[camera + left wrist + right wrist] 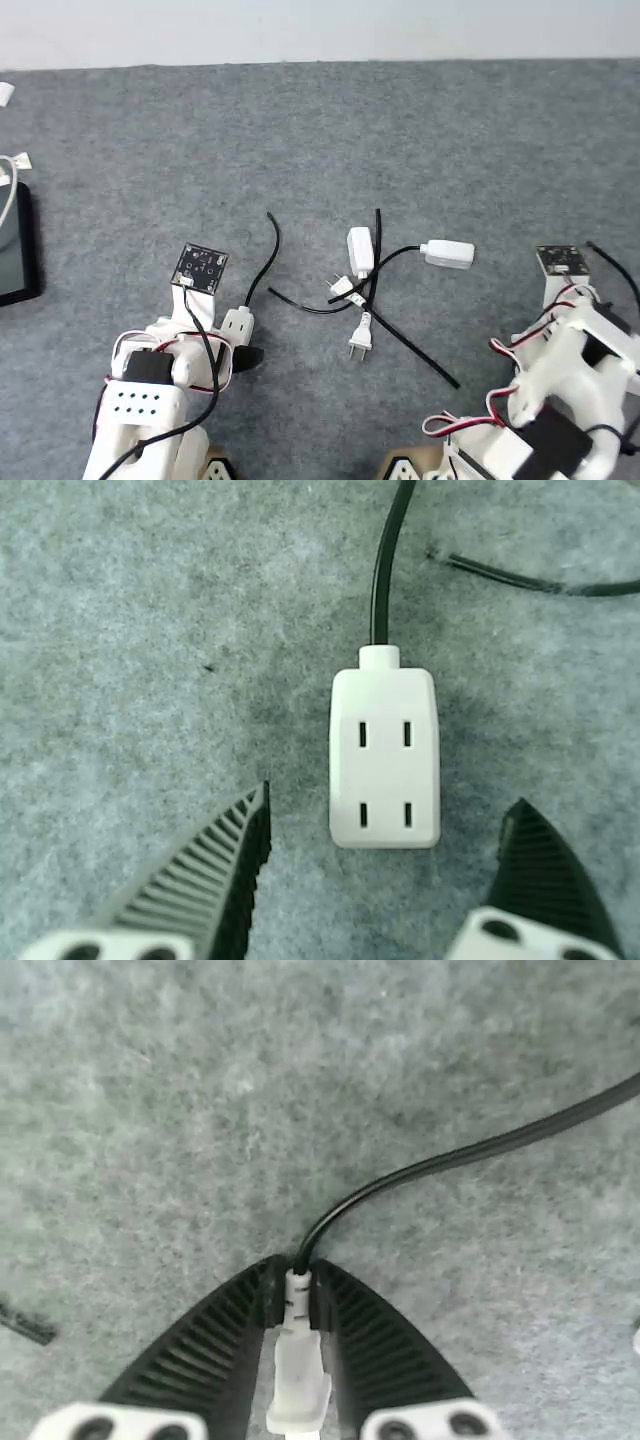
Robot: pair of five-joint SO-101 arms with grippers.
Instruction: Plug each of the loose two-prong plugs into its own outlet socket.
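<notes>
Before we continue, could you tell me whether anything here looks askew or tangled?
Yes: mid-table the black cords cross in a tangle among two loose plugs and two white sockets, so lifting one may drag others.

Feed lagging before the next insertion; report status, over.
Left gripper open over white outlet socket. Right gripper shut on a white plug. Another loose plug lies among crossed cords mid-table.
</notes>
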